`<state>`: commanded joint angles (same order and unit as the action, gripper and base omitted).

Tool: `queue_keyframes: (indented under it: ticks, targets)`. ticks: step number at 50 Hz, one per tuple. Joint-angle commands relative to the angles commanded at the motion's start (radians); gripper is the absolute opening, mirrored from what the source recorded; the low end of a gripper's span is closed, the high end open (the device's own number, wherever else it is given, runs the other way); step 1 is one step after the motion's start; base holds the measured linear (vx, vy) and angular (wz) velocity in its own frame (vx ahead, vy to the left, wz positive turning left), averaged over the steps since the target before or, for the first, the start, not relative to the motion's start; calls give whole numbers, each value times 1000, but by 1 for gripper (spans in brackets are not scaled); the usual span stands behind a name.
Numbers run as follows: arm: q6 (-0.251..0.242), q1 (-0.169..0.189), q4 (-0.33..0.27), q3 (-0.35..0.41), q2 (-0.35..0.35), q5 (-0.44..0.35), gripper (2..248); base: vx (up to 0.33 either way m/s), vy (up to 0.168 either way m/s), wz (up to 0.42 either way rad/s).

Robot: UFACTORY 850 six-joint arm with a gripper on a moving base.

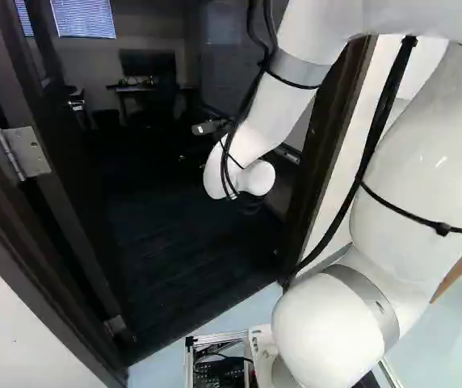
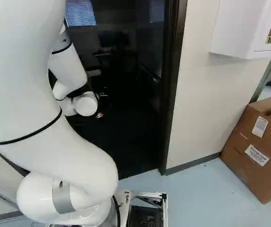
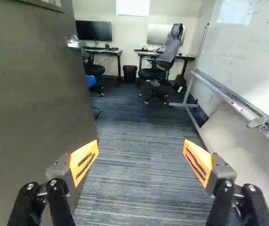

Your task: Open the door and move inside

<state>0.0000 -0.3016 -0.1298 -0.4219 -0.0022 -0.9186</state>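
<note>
Door (image 3: 31, 103) is beside the end effector (image 3: 140, 156), on the robot's left, at the left of the left base view. It's open into the room, hung on the hinge (image 1: 19, 153) at the left-hand jamb. Slab stands upright; its face runs away ahead, roughly along the end effector's pointing direction, slightly slanted. Handle (image 3: 73, 43) sits near the far edge, ahead of the end effector. Only one arm, so no nearer-arm choice. End effector is released, fingers wide apart, nothing between them. Can't tell if the near finger touches the slab.

Door look: dark grey-brown, flat, dull face, silvery handle, part of a light-rimmed panel up high, cut off. Hinge is bare metal with a visible pin.

Opening ahead leads over striped dark carpet (image 3: 139, 127) toward desks and a chair (image 3: 167, 52). Whiteboard (image 3: 247, 56) is on the side opposite the door. Base frame (image 2: 164, 213) is on pale floor (image 2: 197, 198) outside the doorway, arm reaching in.

Judgement: opening part looks mostly done, entering is left. Next is likely base forward, arm kept between door and whiteboard. Risk: arm or base clips the right-hand jamb (image 2: 171, 85), or door swings back against the arm.
</note>
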Motion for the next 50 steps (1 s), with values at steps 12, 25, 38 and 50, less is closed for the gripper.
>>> queue_keyframes:
  ticks: [12, 25, 38, 50]
  targets:
    - [0, 39, 0, 28, 28, 0, 247, 0, 0, 0]
    - [0, 84, 0, 44, 44, 0, 247, 0, 0, 0]
    - [0, 131, 0, 47, 47, 0, 247, 0, 0, 0]
    - [0, 174, 0, 46, 46, 0, 247, 0, 0, 0]
